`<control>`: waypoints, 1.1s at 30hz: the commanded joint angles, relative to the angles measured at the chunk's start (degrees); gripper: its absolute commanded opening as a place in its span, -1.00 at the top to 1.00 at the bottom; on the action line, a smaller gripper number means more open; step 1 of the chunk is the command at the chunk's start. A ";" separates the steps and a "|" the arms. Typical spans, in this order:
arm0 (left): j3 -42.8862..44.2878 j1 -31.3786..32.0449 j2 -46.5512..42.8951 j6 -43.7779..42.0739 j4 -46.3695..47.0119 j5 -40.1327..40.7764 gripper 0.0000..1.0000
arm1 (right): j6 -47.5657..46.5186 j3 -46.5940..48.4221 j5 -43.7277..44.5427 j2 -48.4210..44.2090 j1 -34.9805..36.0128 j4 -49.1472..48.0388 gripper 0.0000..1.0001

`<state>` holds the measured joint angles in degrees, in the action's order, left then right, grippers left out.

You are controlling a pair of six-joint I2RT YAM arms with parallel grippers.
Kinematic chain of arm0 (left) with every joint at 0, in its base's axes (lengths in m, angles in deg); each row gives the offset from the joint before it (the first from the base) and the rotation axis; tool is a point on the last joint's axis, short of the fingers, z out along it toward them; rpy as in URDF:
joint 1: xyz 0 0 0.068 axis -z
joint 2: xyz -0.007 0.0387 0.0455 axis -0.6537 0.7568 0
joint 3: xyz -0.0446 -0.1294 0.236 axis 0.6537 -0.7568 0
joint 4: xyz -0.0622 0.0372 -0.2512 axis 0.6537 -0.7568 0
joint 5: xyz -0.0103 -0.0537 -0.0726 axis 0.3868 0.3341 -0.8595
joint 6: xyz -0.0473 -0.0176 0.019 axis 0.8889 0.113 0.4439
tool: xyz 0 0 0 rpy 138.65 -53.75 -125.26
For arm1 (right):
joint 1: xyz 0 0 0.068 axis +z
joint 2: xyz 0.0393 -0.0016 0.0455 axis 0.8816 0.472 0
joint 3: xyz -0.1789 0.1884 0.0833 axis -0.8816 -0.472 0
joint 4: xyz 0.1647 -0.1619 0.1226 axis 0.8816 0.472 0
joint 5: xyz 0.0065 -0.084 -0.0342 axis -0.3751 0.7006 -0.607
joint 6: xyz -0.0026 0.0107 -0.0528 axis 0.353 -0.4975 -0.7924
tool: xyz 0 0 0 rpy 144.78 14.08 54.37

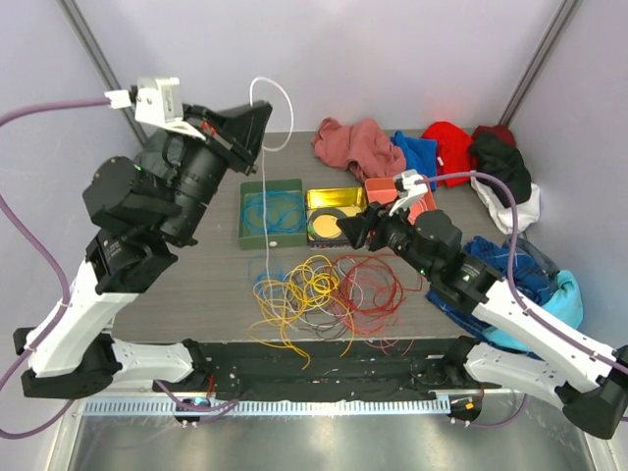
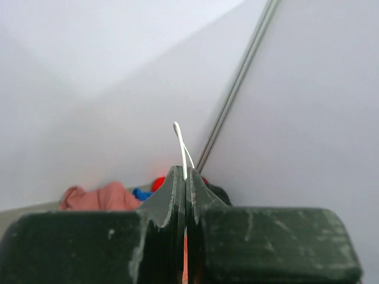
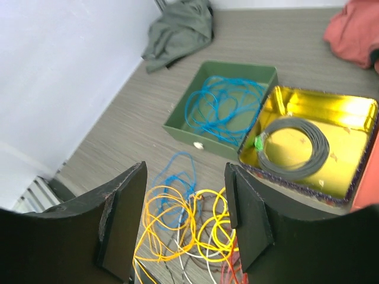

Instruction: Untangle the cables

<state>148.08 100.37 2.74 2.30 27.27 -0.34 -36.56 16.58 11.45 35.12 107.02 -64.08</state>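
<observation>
Left claw (image 1: pixel 257 126) clenched on a white cable (image 1: pixel 273 98) — jaws pressed flat together, the wire pinched at the tips. Left arm reared high at the tabletop's (image 1: pixel 211 285) 10 o'clock corner, claw pointing toward 2 o'clock. The white cable stands as a narrow loop above the tips, its long axis running from 6 to 12 o'clock and its top arching toward 1. Right claw (image 1: pixel 353 228) released, jaws well apart, grasping nothing. Right arm reaches in low from 4 o'clock and hovers at the near edge of a gold tin (image 1: pixel 336 192). Remaining cables (image 1: pixel 319 289) — yellow, orange, red — lie heaped at 6 o'clock of the tin. A blue cable (image 1: pixel 272 211) is coiled in a green tray (image 1: pixel 242 211).
</observation>
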 commanded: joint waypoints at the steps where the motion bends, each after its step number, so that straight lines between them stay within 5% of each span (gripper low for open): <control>1: 9.08 -0.05 3.50 -4.96 3.92 -6.33 0.99 | 0.12 -1.15 -3.45 -3.86 0.77 -6.40 -0.25; 11: 17.45 0.04 8.69 -6.54 8.40 -11.34 1.00 | 3.02 1.12 -15.69 1.49 8.75 -14.14 -0.25; 18: 15.70 -0.05 9.22 -3.64 8.14 -12.31 0.99 | -3.22 4.39 -4.10 6.86 17.47 -15.02 -0.26; 33: 8.14 0.04 7.72 -0.39 7.53 -12.84 0.99 | -10.08 4.91 11.56 2.12 18.44 -14.59 -0.27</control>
<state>156.67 100.37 11.85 0.94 33.37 -12.36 -44.00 18.94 18.84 39.25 125.12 -76.84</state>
